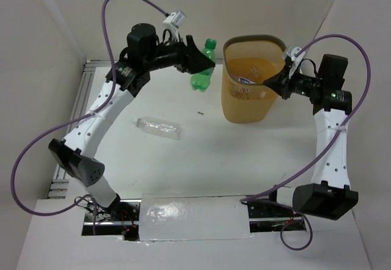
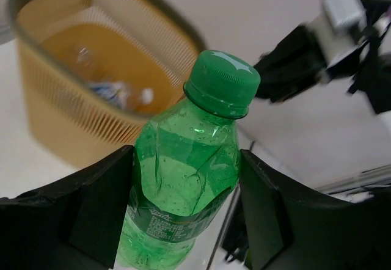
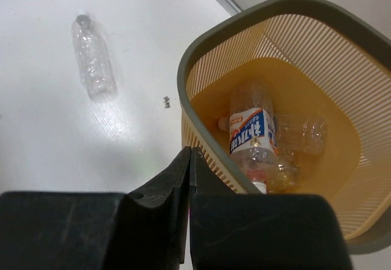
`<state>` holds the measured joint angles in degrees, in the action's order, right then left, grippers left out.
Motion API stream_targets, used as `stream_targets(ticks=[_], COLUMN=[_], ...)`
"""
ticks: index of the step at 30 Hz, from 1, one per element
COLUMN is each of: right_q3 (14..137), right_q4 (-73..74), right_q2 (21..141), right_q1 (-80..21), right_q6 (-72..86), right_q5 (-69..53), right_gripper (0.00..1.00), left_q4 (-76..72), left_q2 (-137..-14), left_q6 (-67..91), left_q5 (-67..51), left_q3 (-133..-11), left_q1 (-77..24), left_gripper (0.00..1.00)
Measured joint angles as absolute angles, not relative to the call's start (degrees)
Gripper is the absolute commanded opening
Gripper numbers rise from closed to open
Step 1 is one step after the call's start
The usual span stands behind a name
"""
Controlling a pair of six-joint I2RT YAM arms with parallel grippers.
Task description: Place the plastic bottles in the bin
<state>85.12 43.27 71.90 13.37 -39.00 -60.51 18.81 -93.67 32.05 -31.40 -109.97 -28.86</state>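
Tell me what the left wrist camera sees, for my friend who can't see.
A green bottle, cap up, is clamped between the black jaws of the left gripper. Behind it, blurry, stands the yellow-orange bin with bottles lying inside, and the right arm at upper right.

Nothing can be read clearly. The green bottle (image 2: 186,172) carries a dark green label band with small white print, too blurred to make out. On a clear bottle (image 3: 252,129) lying in the bin (image 3: 317,50), a white and blue label is just a blur, also illegible.
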Motion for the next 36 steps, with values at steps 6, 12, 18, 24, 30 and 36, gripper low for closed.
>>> stream_targets(ticks=[6, 12, 18, 24, 30, 36], right_q3=[82.43, 78.06, 75.2, 74.19, 73.78, 73.58], right_q4=[42.92, 42.87, 44.31, 44.77, 45.32, 45.5], right_q2=[67.2, 64.03, 60.97, 58.24, 57.45, 58.15], right_q1=[13.37, 13.37, 13.37, 13.37, 13.37, 11.9], right_q6=[-37.98, -37.28, -37.63, -38.0, -38.46, -38.54], right_q5=[-59.33, -58.63, -58.13, -57.84, -58.26, -59.16], right_gripper=[0.09, 0.11, 0.15, 0.55, 0.69, 0.72], left_q4=[1.04, -13.1, -20.49, -19.4, -14.39, -10.79], left_q2=[-102.89, -111.74, -119.52, -123.0, -123.68, -124.53], left_q6=[42.19, 51.9, 59.09, 59.86, 56.21, 53.98], left_q5=[-34.28, -32.21, -27.27, -21.61, -17.23, -16.19], left_q3=[-115.31, -117.95, -121.4, -123.48, -126.02, -131.04], left_q1=[-31.0, -32.08, -33.34, -34.46, -35.62, -36.21], left_gripper=[0.1, 0.16, 0.21, 0.52, 0.9, 1.0])
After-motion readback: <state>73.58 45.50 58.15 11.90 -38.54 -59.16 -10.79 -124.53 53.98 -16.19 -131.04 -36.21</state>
